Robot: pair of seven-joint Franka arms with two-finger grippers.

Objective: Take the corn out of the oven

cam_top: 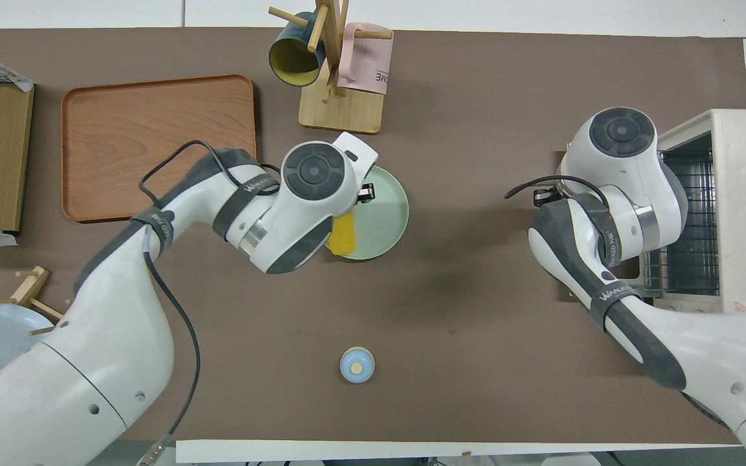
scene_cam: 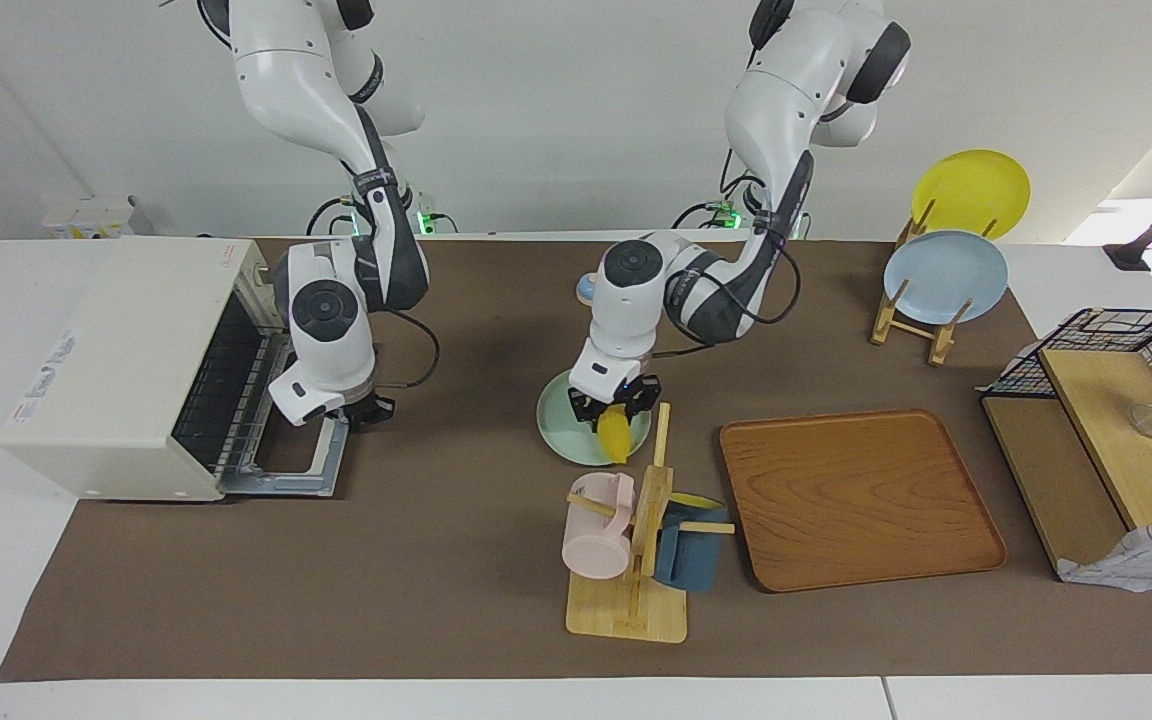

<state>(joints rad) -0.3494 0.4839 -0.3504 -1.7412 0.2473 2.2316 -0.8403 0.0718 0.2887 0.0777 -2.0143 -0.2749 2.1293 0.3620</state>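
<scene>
Lying on the pale green plate [scene_cam: 564, 440] near the middle of the bench [scene_cam: 456, 560], the corn [scene_cam: 616, 432] is gripped by the left pincer [scene_cam: 614, 402], whose fingers are clamped on its upper end. The right pincer [scene_cam: 368, 408] is at the dropped door [scene_cam: 286, 470] of the oven [scene_cam: 116, 370], at the right arm's end; whether it is spread or closed, I cannot tell.

You have one corn [scene_cam: 615, 432], one oven [scene_cam: 126, 365], three plates (green [scene_cam: 563, 425], blue [scene_cam: 944, 276], yellow [scene_cam: 970, 192]), two mugs (pink [scene_cam: 596, 538], blue [scene_cam: 688, 555]), one tray [scene_cam: 858, 497] and two arms.
</scene>
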